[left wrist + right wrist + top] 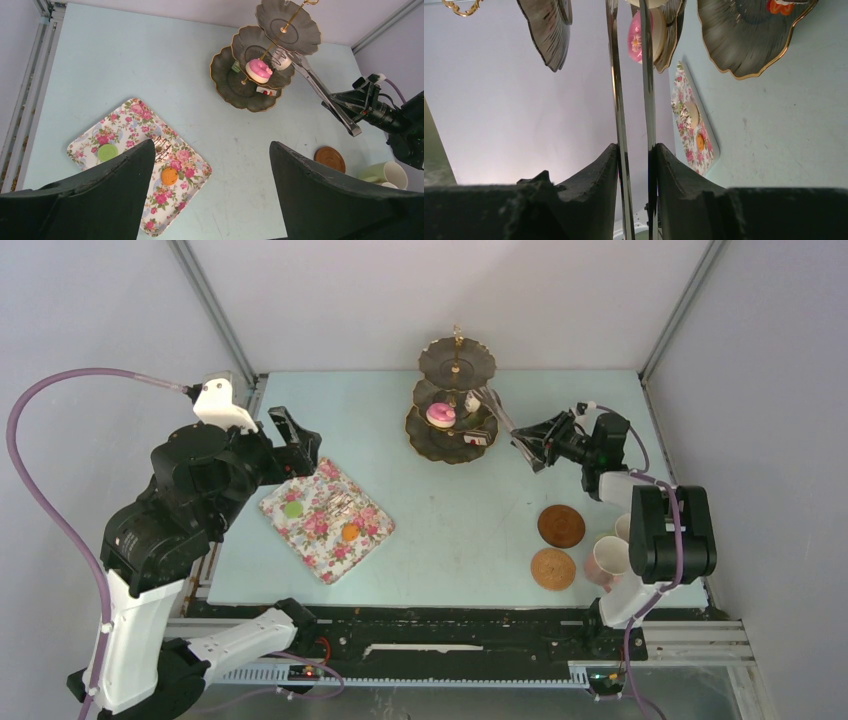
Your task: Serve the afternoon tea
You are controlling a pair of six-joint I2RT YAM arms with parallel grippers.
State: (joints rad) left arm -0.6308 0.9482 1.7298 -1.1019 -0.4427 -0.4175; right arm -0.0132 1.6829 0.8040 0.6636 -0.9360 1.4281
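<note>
Right end effector (pixel 636 150) clamps tongs (pixel 617 100) — white doughnut (pixel 281 60), left-wrist view

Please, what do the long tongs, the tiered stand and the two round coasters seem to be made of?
The tongs look like polished metal: silvery arms that mirror the surroundings. The stand has dark grey glossy plates with gold rims, perhaps glazed ceramic or plastic; I cannot tell which. The coasters are brown and matte, possibly wood or woven fibre; too small to be sure.
</note>
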